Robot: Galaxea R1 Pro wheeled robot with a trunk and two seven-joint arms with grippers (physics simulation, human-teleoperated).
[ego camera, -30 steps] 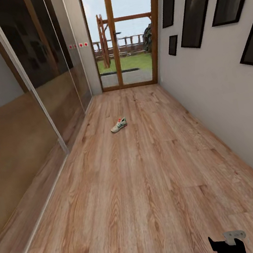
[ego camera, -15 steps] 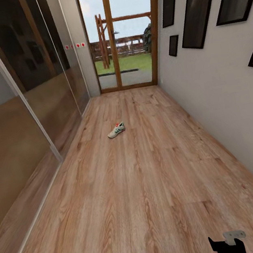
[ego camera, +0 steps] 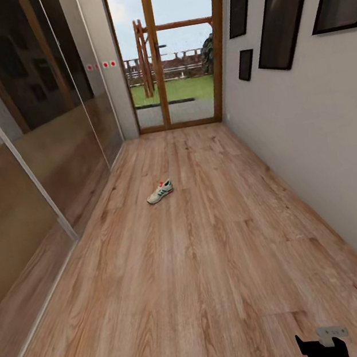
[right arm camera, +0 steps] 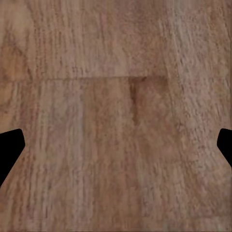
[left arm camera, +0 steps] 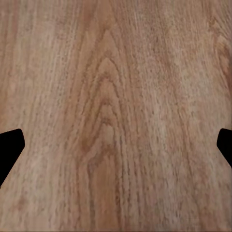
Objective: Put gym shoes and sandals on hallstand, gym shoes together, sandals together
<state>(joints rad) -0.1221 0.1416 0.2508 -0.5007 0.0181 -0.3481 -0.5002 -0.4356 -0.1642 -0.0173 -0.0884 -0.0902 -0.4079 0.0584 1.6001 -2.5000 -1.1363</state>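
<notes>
Head view: one gym shoe (ego camera: pixel 160 192) lay on the corridor floor (ego camera: pixel 216 265), well ahead of the robot, left of the corridor's centre line and nearer the mirrored wardrobe doors (ego camera: pixel 38 138) than the wall with picture frames (ego camera: pixel 284 10). Its long axis ran diagonally, one end toward the glass door (ego camera: pixel 169 52) at the far end, the other toward the wardrobe side and the robot. Which end was the toe I couldn't tell at that size. A dark part of the right arm (ego camera: pixel 320 346) sat at the lower edge, well apart from the shoe. The shoe lay ahead-left of it, so my judgement was that the left arm would be the nearer one once the base closed in.

Left wrist view: the left gripper (left arm camera: pixel 116 145) faced bare floor planks, fingertips (left arm camera: pixel 9 147) wide apart, nothing between them.

Right wrist view: the right gripper (right arm camera: pixel 116 145) was likewise spread, fingertips (right arm camera: pixel 9 147) at the frame sides, empty, over a plank joint.

The coming move depended on driving forward, then approaching across the shoe's diagonal.
</notes>
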